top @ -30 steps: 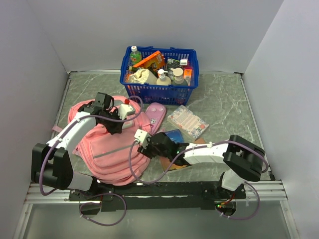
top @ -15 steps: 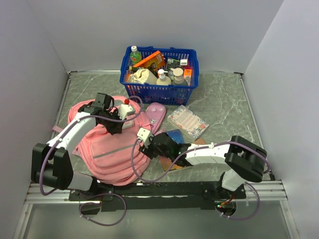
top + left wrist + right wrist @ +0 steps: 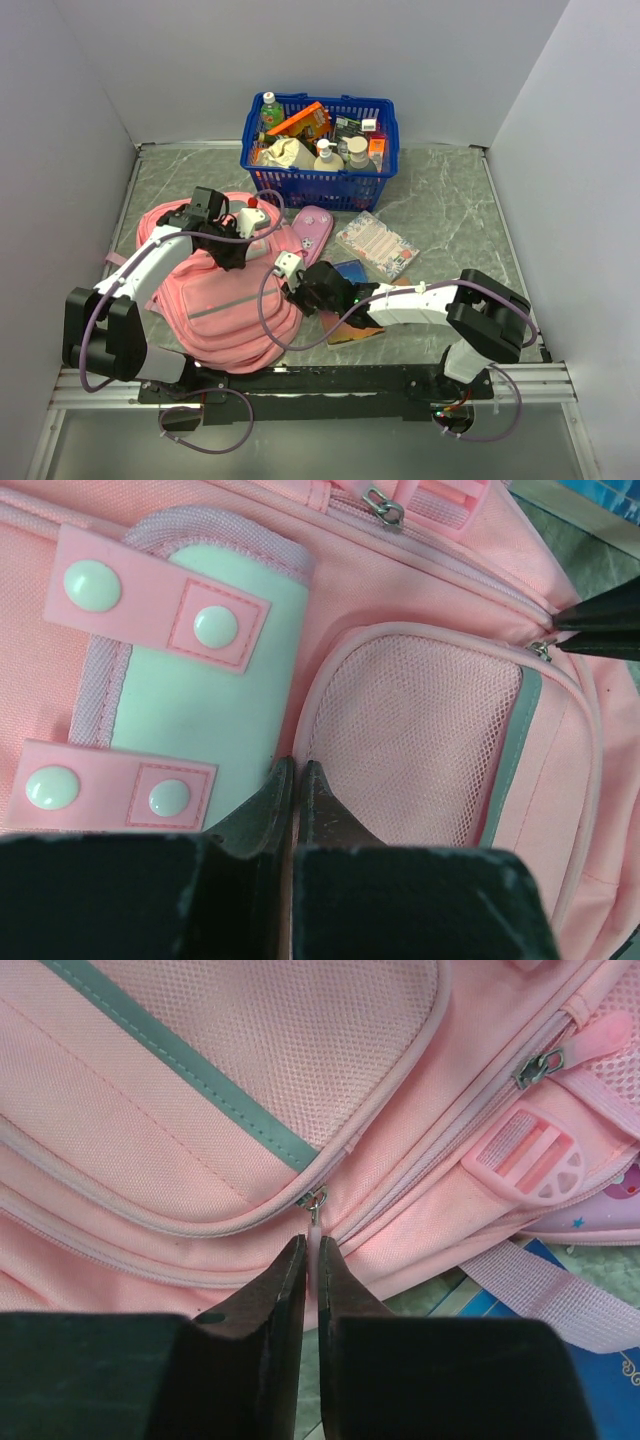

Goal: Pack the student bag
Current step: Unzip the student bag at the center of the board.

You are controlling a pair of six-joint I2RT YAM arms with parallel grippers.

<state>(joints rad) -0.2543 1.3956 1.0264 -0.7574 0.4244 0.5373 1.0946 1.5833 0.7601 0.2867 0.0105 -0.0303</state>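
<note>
So this looks like the unzip stage to me — the student bag [image 3: 215, 300] lies flat on the left of the table [image 3: 450, 200], close to the arm bases, and I can't see anything packed yet. The left gripper [image 3: 296, 772] is clenched on fabric at the mesh pocket [image 3: 400, 740] edge, and the right gripper [image 3: 311, 1245] is pinching a zip pull [image 3: 316, 1222]. The next move probably calls for a steady drag along the track while the left anchors. Where the zip ends is cut off — from above, the arms cover it.
</note>
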